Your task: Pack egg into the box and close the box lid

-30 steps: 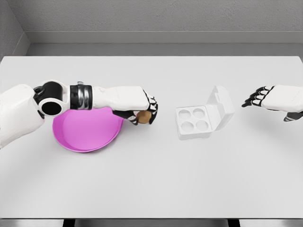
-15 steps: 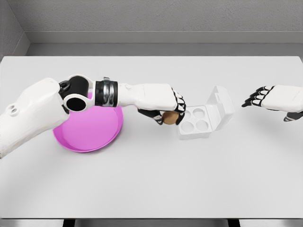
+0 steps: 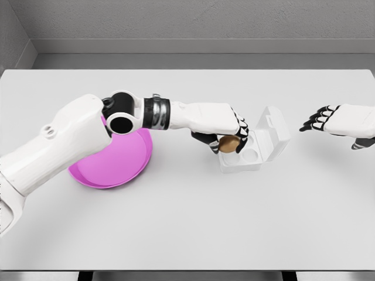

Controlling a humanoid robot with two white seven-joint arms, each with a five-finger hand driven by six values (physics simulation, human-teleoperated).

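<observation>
Holding a small brown egg (image 3: 228,144), the left hand (image 3: 225,130) has its black-and-white fingers (image 3: 241,130) curled around it, clamped on from above, with the egg showing under the palm. Hand and egg sit over the left side of the white square four-cup egg box (image 3: 253,157), above the two left cups; can't tell if the egg touches the tray or is just above it. Two right cups of the box are visible and hold nothing; the left cups are hidden by the hand, so contents there unknown. White hinged box lid (image 3: 275,130) is up, tilted back to the right of the tray, box not closed. Left arm reaches in from lower left across the round shallow magenta plastic plate (image 3: 111,167), covering its upper left part; the visible part of the plate holds nothing. Plate is well left of the box, both resting on the flat pale grey table (image 3: 187,222). Right hand (image 3: 337,122) hovers near the right edge, apart from the box lid, fingers loosely extended toward the left and holding nothing; thumb points down at the frame edge. Grey wall (image 3: 187,23) runs behind the table.
</observation>
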